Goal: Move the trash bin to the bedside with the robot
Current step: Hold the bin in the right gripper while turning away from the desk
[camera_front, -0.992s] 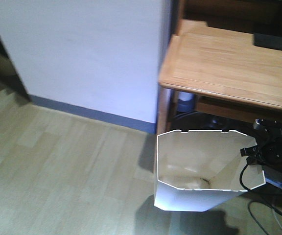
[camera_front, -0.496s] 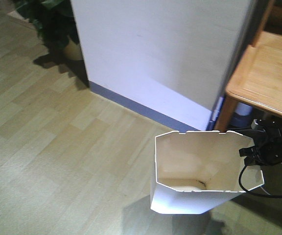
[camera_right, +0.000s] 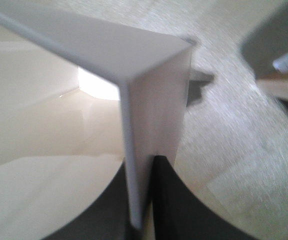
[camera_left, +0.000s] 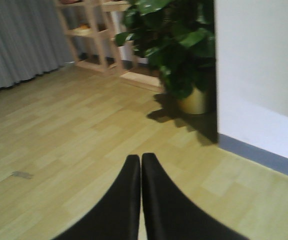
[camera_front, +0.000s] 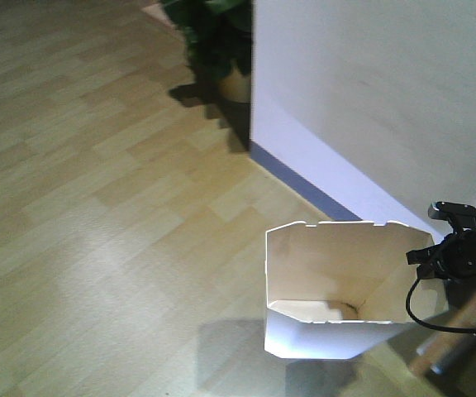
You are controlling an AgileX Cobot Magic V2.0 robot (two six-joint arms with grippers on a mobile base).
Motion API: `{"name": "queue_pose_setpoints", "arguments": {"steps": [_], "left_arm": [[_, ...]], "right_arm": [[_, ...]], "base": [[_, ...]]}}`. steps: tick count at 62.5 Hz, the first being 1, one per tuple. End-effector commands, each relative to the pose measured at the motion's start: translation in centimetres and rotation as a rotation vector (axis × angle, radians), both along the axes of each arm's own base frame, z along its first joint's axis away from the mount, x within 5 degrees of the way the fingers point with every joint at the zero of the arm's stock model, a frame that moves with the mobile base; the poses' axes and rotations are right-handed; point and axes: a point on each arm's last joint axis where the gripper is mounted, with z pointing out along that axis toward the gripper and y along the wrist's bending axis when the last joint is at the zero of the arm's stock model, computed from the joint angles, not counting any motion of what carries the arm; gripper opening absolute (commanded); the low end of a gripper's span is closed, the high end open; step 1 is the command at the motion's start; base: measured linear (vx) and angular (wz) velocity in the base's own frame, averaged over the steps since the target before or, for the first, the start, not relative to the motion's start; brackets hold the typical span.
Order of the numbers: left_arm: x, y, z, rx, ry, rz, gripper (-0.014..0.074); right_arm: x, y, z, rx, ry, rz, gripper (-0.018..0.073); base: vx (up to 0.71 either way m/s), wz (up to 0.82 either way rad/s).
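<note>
Right gripper (camera_right: 143, 167) clamps the thin, angular white plastic trash bin (camera_front: 321, 269) rim; left gripper (camera_left: 141, 161) closed.

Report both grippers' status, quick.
Left gripper: closed, nothing between its fingers.
Right gripper: closed on the rim wall of the trash bin.

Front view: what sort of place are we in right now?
Probably a home room, not a workshop: light wood-plank floor, a large potted plant beside a white wall, and open wooden shelves by a grey curtain.
</note>
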Motion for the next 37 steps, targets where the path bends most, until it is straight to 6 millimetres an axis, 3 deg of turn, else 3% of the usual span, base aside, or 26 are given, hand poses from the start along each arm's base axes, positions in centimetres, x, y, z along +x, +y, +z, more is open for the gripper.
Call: {"name": "queue_pose_setpoints", "arguments": {"steps": [1,37], "left_arm": [[0.12,-0.13,-0.27,-0.008,-0.054,-0.016,-0.0006],[0.12,-0.13,-0.27,-0.008,-0.054,-0.016,-0.0006]], "right_arm": [[1.13,0.77,3.23,0.129,-0.057,-0.011,-0.0006],[1.13,0.73,3.23,0.128,-0.057,-0.013,-0.0006]], "base": [[0.16,0.68],[0.19,0.69]]}}
